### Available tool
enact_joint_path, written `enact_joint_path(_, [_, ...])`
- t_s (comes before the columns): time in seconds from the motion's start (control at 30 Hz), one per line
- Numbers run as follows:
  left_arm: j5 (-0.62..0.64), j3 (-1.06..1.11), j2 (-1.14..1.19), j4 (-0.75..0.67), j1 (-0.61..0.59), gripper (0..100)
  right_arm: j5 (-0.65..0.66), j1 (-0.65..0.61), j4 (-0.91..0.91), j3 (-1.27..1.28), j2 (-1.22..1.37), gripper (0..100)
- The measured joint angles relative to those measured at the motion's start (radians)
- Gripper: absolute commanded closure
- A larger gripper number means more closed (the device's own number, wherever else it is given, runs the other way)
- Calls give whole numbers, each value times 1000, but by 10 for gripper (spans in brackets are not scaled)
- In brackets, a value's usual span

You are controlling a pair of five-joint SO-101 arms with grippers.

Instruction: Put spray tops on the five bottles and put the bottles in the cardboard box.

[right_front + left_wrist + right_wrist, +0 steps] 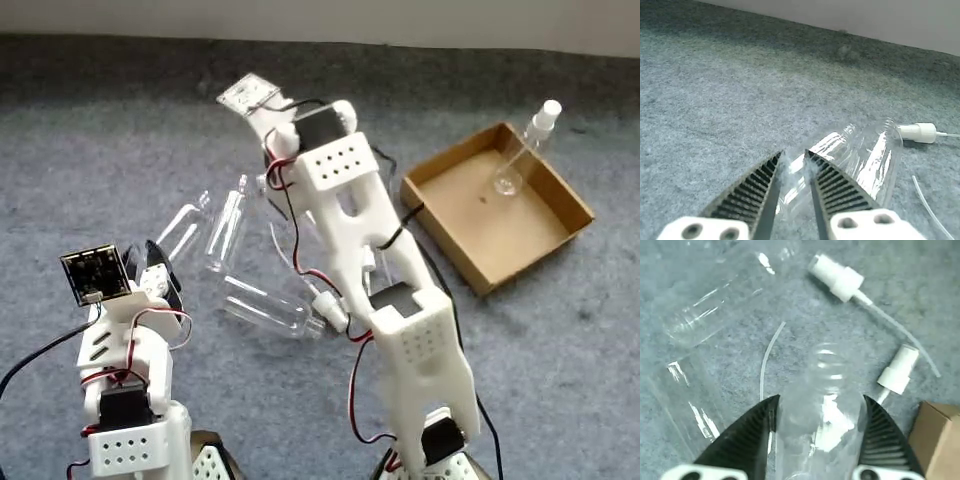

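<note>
My right gripper (820,400) is shut on a clear, topless bottle (825,365), neck pointing away from the wrist. Just beyond it two white spray tops (837,275) (897,370) lie on the carpet. My left gripper (792,159) hovers low with its fingers a narrow gap apart, and the base of a lying clear bottle (860,155) is right at the tips. In the high view this gripper (158,262) is at the lower left, beside two bottles (185,225) (228,228). Another bottle (265,308) lies by the right arm (345,200). The cardboard box (440,210) holds one capped bottle (522,148).
A third spray top's thin dip tube (767,355) lies on the grey carpet between the bottles. A spray top (917,132) with its tube rests past the bottle's neck. The box's corner (940,440) is close to my right gripper. Open carpet stretches at the left and back.
</note>
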Motion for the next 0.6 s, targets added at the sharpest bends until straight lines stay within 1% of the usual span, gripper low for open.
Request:
enact_joint_path(0.17, [0, 0, 0, 0, 0, 976, -72, 44, 2, 0, -149, 832])
enact_joint_path(0.33, [0, 0, 0, 0, 5, 976, -100, 51, 2, 28, -367, 832])
enact_joint_path(0.43, [0, 0, 0, 0, 11, 976, -101, 54, 2, 157, -539, 832])
enact_joint_path(0.6, [0, 0, 0, 0, 12, 976, -101, 91, 2, 485, -835, 832])
